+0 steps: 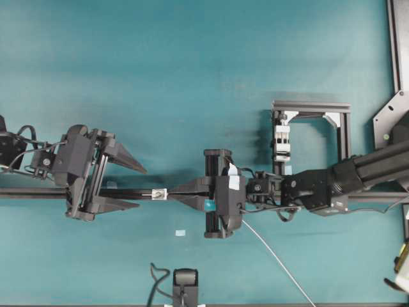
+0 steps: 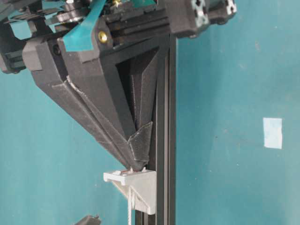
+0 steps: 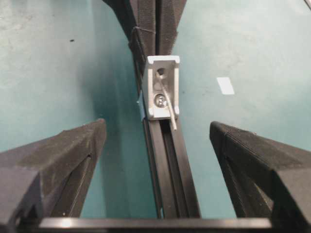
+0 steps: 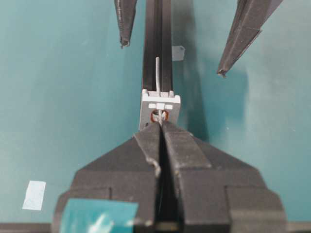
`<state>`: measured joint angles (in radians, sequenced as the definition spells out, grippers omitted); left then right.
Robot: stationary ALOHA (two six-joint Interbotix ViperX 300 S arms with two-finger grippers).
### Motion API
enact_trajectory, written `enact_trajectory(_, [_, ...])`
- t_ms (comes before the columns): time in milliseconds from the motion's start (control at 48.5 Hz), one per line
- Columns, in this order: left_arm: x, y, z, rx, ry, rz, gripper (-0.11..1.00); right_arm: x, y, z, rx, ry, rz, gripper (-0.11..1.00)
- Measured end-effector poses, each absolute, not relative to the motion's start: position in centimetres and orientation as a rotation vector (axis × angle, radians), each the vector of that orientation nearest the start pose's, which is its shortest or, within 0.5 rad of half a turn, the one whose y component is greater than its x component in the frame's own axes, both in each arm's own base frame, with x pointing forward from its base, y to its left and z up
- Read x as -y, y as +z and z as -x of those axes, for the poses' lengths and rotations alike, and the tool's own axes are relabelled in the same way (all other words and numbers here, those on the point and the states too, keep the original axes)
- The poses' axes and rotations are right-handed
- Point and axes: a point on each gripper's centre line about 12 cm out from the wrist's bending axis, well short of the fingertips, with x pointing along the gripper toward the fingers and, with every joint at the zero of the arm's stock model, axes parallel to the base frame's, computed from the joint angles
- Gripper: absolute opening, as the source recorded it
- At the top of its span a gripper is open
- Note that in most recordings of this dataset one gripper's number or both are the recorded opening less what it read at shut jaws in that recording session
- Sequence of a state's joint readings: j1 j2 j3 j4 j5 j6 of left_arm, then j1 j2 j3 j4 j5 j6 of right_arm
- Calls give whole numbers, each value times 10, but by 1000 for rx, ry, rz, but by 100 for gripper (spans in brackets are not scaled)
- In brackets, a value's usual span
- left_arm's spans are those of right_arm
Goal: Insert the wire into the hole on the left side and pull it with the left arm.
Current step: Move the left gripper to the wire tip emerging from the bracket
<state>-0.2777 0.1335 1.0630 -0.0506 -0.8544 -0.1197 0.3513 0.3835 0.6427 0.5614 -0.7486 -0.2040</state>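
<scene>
The wire (image 4: 157,73) is held clamped in the right claw (image 4: 160,127) and fed through the hole (image 3: 161,77), while the left claw (image 3: 155,145) is kept apart to flank its protruding end for pulling.

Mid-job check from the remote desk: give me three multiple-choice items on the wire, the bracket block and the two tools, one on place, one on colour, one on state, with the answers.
1. Where is the wire's free end?
A. Sticking out of the block on the left tool's side
B. Coiled on the mat by the square frame
C. Clamped in the left tool

2. What colour is the block with the hole?
A. Red
B. White
C. Yellow

3. How does the left tool stand?
A. Shut on the rail
B. Shut on the wire
C. Open, a finger on each side of the rail

Answers: 1 A, the wire pokes out past the block over the rail, with the right tool shut on it at the far face. 2 B, it shows white in both wrist views. 3 C, the left tool has its fingers wide apart, touching nothing.
</scene>
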Motion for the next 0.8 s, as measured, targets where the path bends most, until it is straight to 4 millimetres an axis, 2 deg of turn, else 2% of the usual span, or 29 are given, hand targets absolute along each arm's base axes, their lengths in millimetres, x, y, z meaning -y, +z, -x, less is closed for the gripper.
enact_trajectory(804, [87,99,-313,-360,-216,100,74,-107,93,-415,-321,-51,-78,2])
